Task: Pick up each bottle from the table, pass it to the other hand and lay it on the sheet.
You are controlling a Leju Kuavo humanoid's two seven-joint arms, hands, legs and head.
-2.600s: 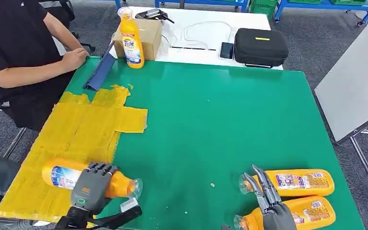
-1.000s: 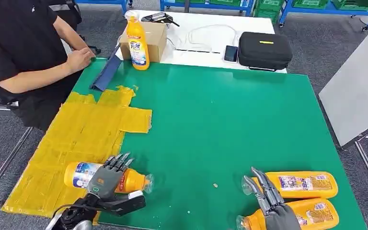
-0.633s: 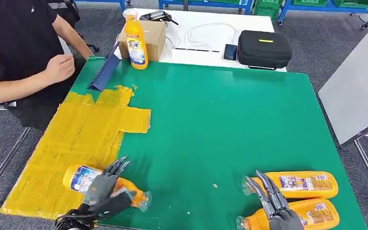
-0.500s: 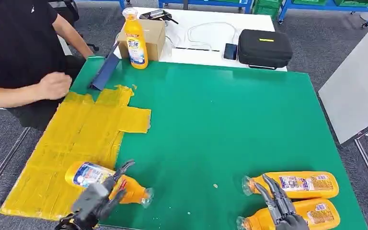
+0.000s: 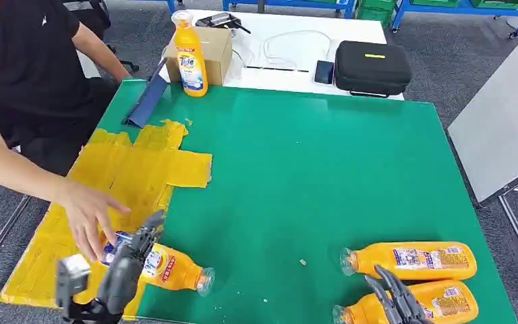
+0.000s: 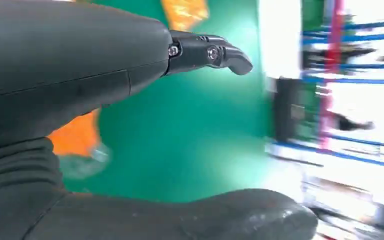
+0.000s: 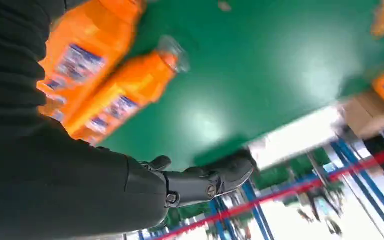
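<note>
An orange bottle (image 5: 175, 268) lies on its side at the near edge of the yellow sheet (image 5: 128, 175), its clear cap end over the green table (image 5: 297, 169). My left hand (image 5: 125, 270) hovers well above its label end, fingers apart, holding nothing; the left wrist view shows the spread left hand (image 6: 80, 75) with the bottle (image 6: 75, 140) beyond it. A person's hand (image 5: 88, 216) reaches onto the same bottle. Two more orange bottles (image 5: 411, 260) (image 5: 438, 300) lie at the near right. My right hand (image 5: 396, 302) is open above the nearer one.
An upright orange Tide bottle (image 5: 189, 54) stands at the far edge beside a cardboard box (image 5: 212, 44). A blue strip (image 5: 145, 101) lies at the far left corner. A black case (image 5: 371, 64) and cables sit on the white table behind. The person sits at the left.
My left hand has let go of the bottle and risen. The person's hand has reached in onto that bottle. My right hand has sunk lower in the picture.
</note>
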